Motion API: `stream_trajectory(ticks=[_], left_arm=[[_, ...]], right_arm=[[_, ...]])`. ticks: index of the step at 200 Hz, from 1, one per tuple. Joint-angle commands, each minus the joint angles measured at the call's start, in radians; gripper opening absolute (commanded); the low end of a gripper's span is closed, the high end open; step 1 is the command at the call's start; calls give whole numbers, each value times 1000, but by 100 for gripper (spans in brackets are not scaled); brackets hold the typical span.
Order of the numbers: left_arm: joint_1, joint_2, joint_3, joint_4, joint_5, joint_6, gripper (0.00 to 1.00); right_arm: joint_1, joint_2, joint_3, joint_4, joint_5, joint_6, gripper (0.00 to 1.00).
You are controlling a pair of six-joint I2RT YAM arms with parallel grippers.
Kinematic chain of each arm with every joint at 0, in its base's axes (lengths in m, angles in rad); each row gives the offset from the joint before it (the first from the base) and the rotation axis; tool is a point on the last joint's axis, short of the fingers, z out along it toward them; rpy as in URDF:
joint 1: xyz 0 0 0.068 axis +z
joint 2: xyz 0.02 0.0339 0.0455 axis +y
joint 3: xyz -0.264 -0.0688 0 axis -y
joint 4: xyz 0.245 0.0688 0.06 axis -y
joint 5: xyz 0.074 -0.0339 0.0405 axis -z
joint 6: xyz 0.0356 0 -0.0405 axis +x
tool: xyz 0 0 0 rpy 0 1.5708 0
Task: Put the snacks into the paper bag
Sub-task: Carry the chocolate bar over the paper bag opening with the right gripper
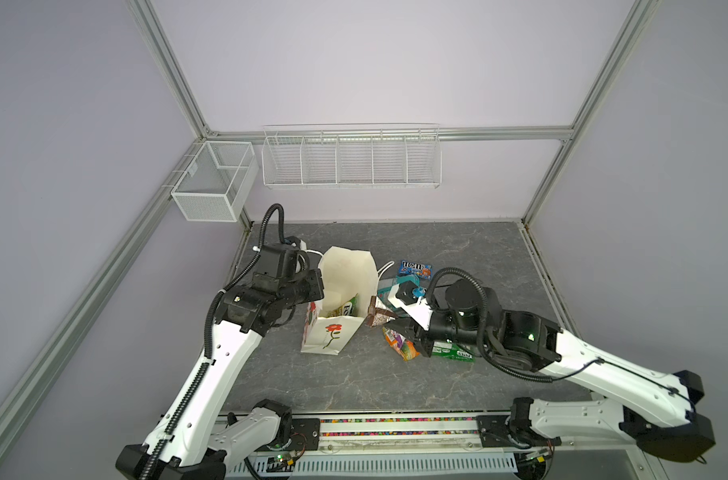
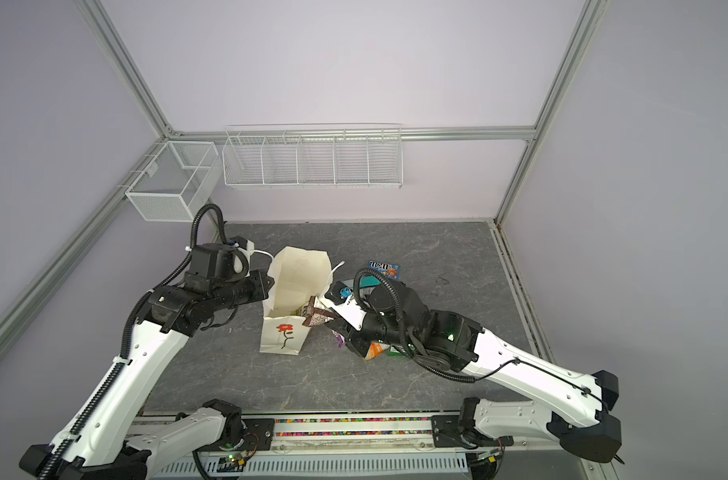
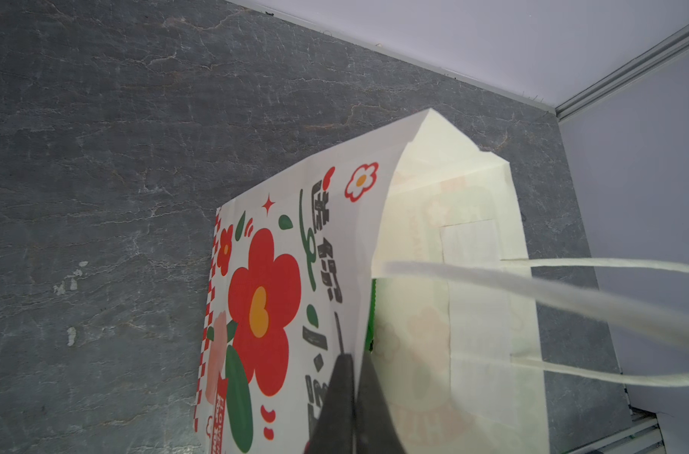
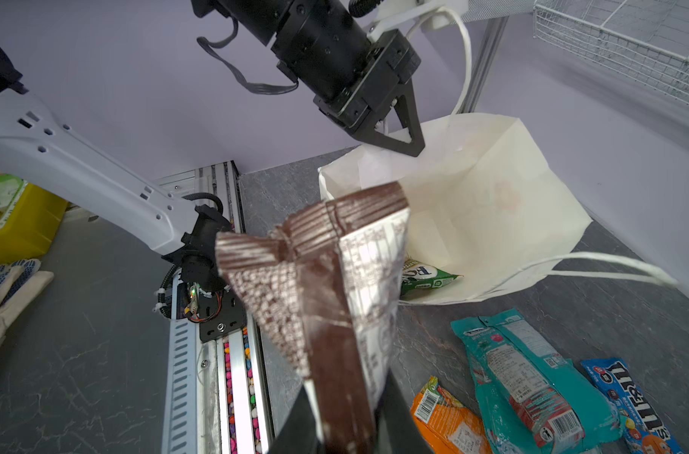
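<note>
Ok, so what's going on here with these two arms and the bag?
The left claw is shut on the rim of the white paper bag, holding its mouth open. The right claw grips a dark-brown packet right at the bag's rim, not yet inside. A yellow-green FOX'S packet already lies in the bag. A teal bag, an orange bag, an M&M's pack and a green bag wait on the table beside it.

Right gripper [image 2: 334, 323] holds brown packet [image 2: 315, 318] at the rim of the paper bag [image 2: 282, 345].
</note>
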Motion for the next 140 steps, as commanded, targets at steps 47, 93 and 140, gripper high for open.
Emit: stream_trajectory(ticks=[47, 93, 140], left_arm=[[5, -32, -16, 26, 27, -21, 0], [3, -30, -22, 35, 31, -32, 0], [2, -33, -29, 38, 35, -38, 0]], right_arm=[[-18, 5, 40, 100, -33, 48, 19], [-21, 69, 96, 113, -47, 85, 19], [-30, 118, 122, 134, -56, 101, 19]])
